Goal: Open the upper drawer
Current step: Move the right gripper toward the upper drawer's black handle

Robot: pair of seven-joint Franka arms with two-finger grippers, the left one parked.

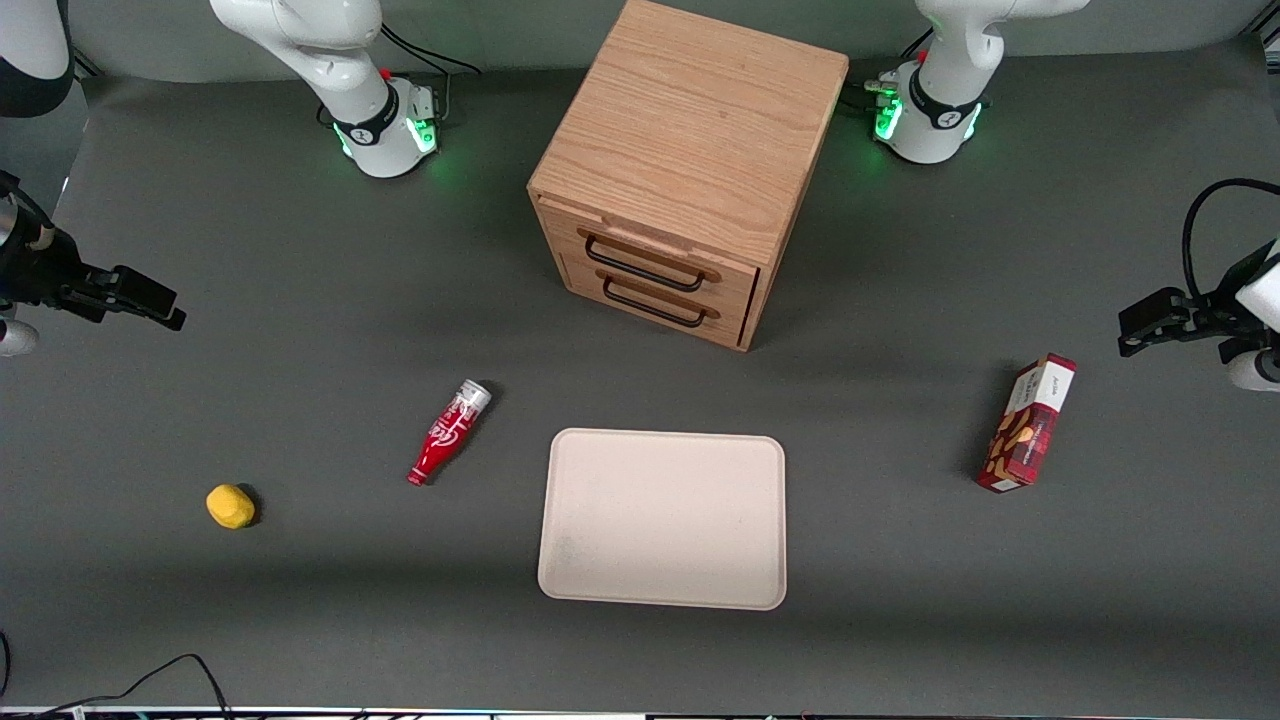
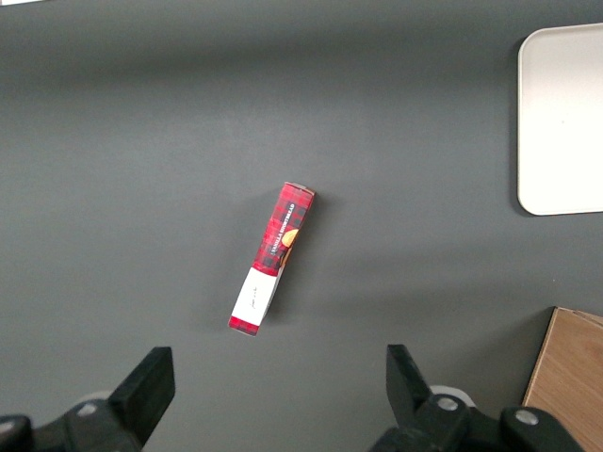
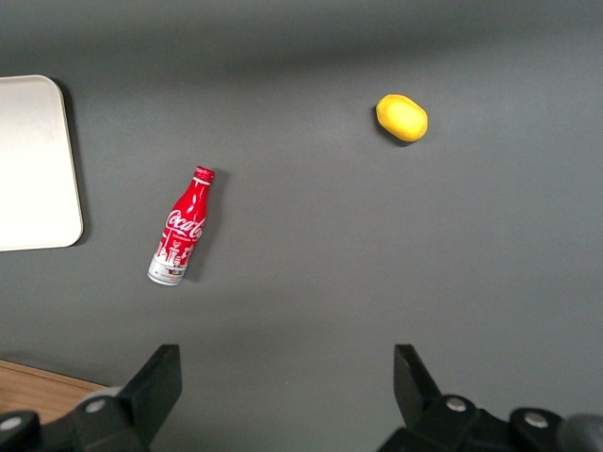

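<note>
Upper drawer point(image 1: 655, 252): light oak, wide & shallow, thin black wire handle, topmost of 2 in cabinet point(image 1: 690, 130), shut flush. Pincer point(image 1: 135, 297) w/ fingers apart, high over desk point(image 1: 300, 350) at working arm's end. 1 bottle point(image 1: 448, 432), 1 tray point(image 1: 664, 518), 1 yellow lump point(image 1: 230, 506), 1 box point(image 1: 1029, 423).

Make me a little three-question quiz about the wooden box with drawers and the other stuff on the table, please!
1. True or false: the upper drawer is pulled fully out.
2. What lies nearest the tray? A) red bottle B) yellow lemon-like object C) snack box
3. Fill in: the gripper is at the working arm's end of the table, fingers ____.

Key
1. False: it sits shut in the cabinet, above the lower drawer.
2. A
3. open, holding nothing.
</note>
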